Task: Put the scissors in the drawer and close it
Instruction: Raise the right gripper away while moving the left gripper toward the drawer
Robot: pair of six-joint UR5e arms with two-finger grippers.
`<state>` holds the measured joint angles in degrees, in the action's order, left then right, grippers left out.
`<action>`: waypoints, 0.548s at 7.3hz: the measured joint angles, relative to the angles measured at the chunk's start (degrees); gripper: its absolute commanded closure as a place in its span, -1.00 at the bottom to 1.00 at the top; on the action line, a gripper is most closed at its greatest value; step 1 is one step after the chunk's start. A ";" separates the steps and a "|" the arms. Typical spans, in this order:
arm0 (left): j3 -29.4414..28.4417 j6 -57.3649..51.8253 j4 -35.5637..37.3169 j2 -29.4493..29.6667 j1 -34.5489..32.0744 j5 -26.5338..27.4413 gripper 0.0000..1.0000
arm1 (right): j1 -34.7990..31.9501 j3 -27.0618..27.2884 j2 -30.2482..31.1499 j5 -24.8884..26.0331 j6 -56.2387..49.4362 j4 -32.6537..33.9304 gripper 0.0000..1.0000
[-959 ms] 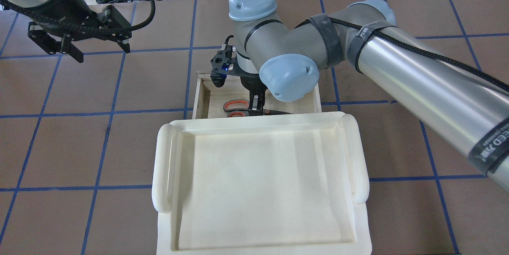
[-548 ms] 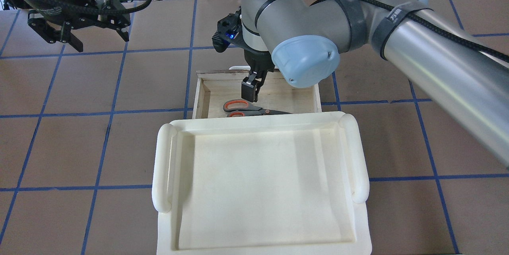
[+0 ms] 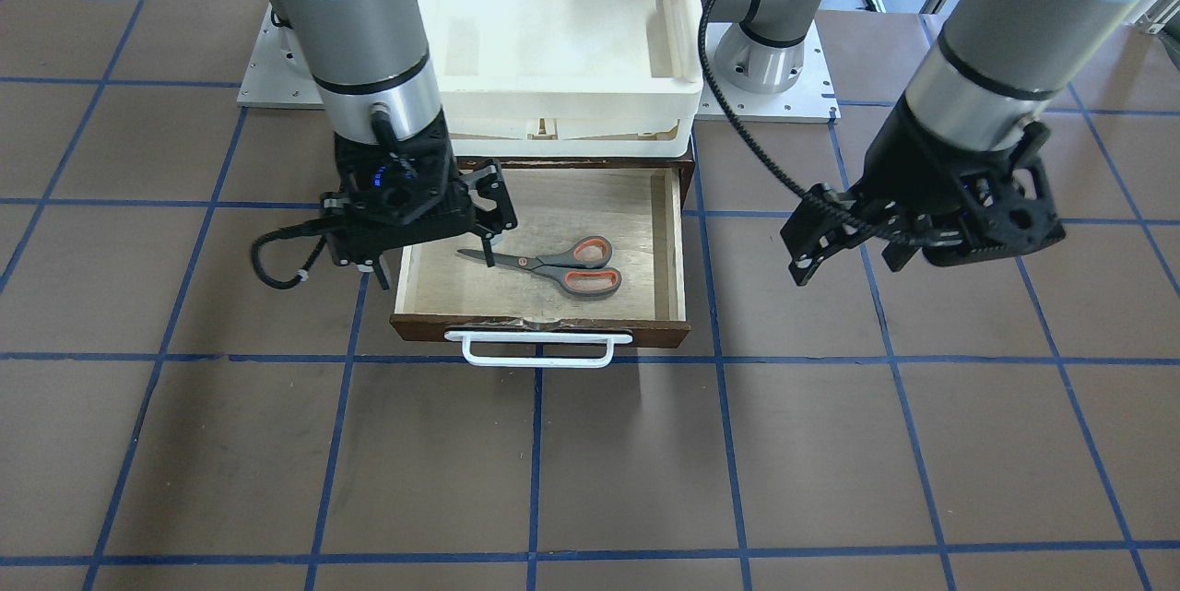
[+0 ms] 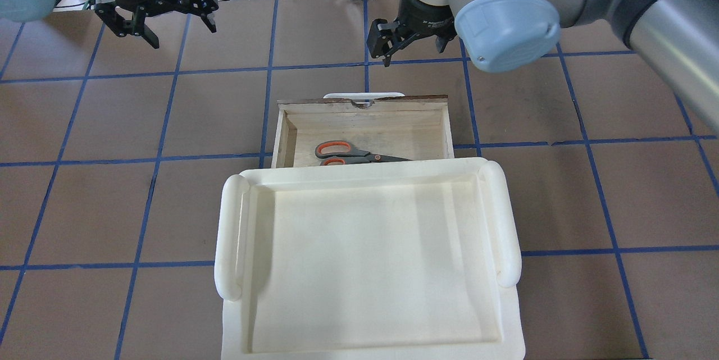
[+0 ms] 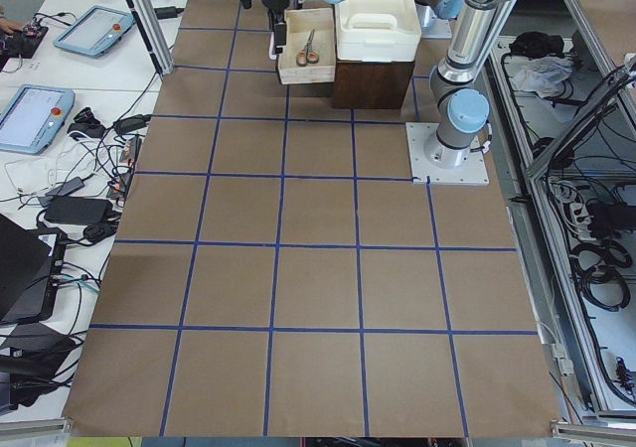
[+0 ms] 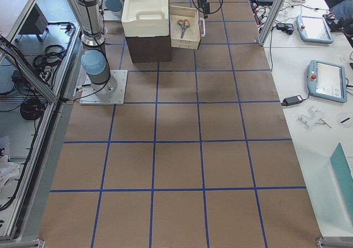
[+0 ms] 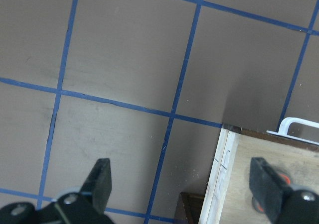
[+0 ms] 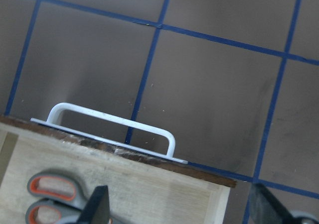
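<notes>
The scissors (image 3: 553, 265), grey handles with orange-red linings, lie flat inside the open wooden drawer (image 3: 636, 231); they also show from overhead (image 4: 344, 152) in the drawer (image 4: 393, 130). The white bar handle (image 3: 537, 349) is on the drawer's dark brown front. My right gripper (image 4: 410, 48) is open and empty, raised above the table beyond the handle (image 4: 364, 94); its wrist view shows the handle (image 8: 114, 122) and the scissors' loops (image 8: 50, 186). My left gripper (image 4: 181, 31) is open and empty, off to the drawer's left side.
A white plastic tray (image 4: 365, 270) sits on top of the dark brown cabinet (image 5: 373, 84) that the drawer slides out of. The brown table (image 3: 553, 480) is marked with blue tape lines. Cables and devices lie beyond the table's far edge.
My right gripper has let go of the scissors, lifted out of the drawer and moved past the handle. The scissors stay in the drawer. My left gripper has drifted right and farther away.
</notes>
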<state>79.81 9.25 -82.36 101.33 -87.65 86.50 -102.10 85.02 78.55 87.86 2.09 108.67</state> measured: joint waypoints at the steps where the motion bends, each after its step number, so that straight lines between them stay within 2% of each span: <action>1: -0.98 0.52 2.41 3.52 -2.07 -0.09 -1.00 | 2.21 0.04 1.30 0.16 2.28 -1.09 -1.00; 4: -5.43 5.86 9.47 14.69 -8.46 -1.33 -1.00 | 8.36 0.96 3.28 0.09 2.10 -5.17 -1.00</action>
<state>74.39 15.11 -72.89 116.02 -96.11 85.17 -93.73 85.98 81.83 87.95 4.18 103.49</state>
